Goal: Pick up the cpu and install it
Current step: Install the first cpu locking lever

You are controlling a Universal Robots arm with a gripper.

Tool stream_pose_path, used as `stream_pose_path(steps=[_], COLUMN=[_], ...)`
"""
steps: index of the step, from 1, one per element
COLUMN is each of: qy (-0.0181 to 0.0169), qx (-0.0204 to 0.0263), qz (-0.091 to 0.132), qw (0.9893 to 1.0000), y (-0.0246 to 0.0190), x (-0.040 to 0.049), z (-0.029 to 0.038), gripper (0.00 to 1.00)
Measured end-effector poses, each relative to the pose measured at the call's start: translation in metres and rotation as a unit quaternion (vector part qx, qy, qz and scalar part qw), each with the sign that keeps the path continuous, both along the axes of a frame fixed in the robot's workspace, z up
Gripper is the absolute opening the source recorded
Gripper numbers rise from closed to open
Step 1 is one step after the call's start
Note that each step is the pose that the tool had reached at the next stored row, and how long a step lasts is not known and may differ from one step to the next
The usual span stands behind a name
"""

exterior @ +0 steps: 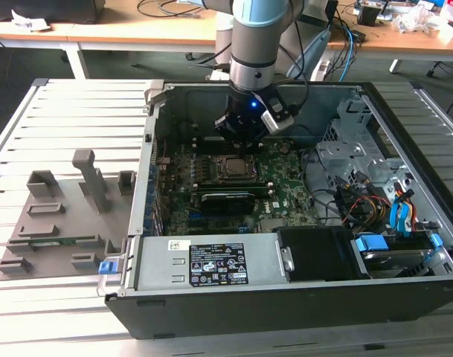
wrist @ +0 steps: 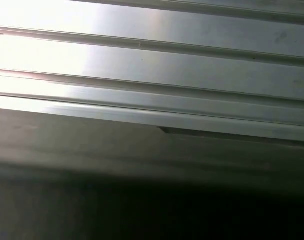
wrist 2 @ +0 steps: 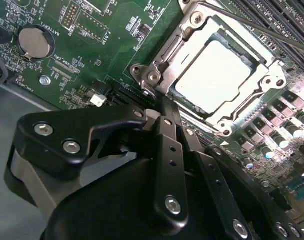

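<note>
Second wrist view: cpu (wrist 2: pixel 216 75) sits in its socket (wrist 2: pixel 164 62); pincer (wrist 2: pixel 164 117) grip state unclear.

Cpu (wrist 2: pixel 213 76): pale, smooth matt metal top, seated in a bright, glossy metal socket frame (wrist 2: pixel 164 62). Motherboard (wrist 2: pixel 99 37) around the frame: green, slightly glossy. Tool (wrist 2: pixel 156 165): black, smooth, satin, with shiny screw heads. Holder blocks (exterior: pixel 62 216): grey matt plastic. Counter (exterior: pixel 70 111): ribbed, brushed metal slats. Computer case (exterior: pixel 286 301): dark matt metal.
</note>
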State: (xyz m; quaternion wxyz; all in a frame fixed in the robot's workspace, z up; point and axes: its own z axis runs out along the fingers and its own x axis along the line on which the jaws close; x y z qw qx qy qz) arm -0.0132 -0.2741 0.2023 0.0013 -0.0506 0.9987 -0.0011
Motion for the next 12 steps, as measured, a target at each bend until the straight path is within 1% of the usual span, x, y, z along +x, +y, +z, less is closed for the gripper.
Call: stream_pose_path(steps=[4,7,8,9,11,12], qy=[0.0001,0.0005,0.0009,0.0011,0.0010,0.0010], qx=[-0.0002,-0.0001,0.0039,0.0040,0.0041,0.0041], qz=[0.001,0.001,0.003,0.004,0.004,0.004], qw=[1.0000,1.0000,1.0000,1.0000,1.0000,1.0000], y=[0.0003,-0.0003,0.0002,0.0002,-0.0003,-0.0024], x=[0.0000,0.0009,0.0030,0.0030,0.0030,0.0030], z=[0.0025,-0.0001,0.0002,0.0068,0.0071,0.0071], gripper=[0.11,0.11,0.11,0.11,0.11,0.11])
